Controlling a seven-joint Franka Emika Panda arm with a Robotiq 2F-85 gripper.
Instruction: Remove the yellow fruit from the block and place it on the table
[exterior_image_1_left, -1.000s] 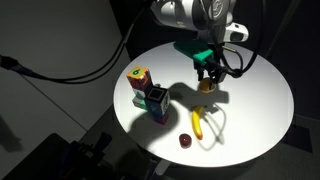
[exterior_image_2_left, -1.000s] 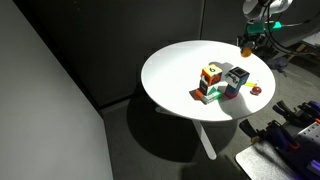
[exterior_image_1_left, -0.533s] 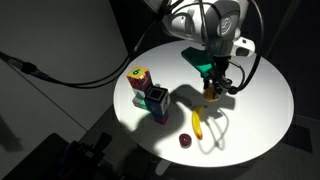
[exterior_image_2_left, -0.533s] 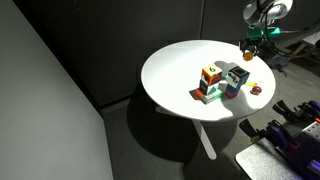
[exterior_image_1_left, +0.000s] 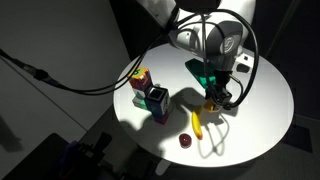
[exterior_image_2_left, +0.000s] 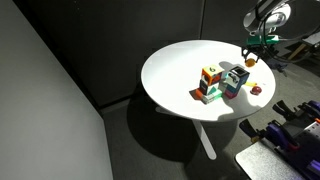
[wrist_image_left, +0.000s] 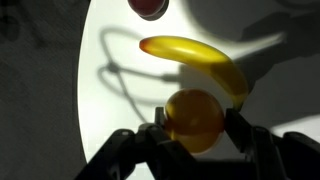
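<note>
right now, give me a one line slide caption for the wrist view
Gripper shut on the yellow fruit over the white table, banana and a small dark red fruit lying just beyond.

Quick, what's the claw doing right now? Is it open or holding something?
Claw: closed, holding the yellow fruit between its fingers.

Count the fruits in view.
3: the yellow fruit in the gripper; the banana lying on the table beside it; the dark red fruit near the banana's end. Blocks may hide more.
</note>
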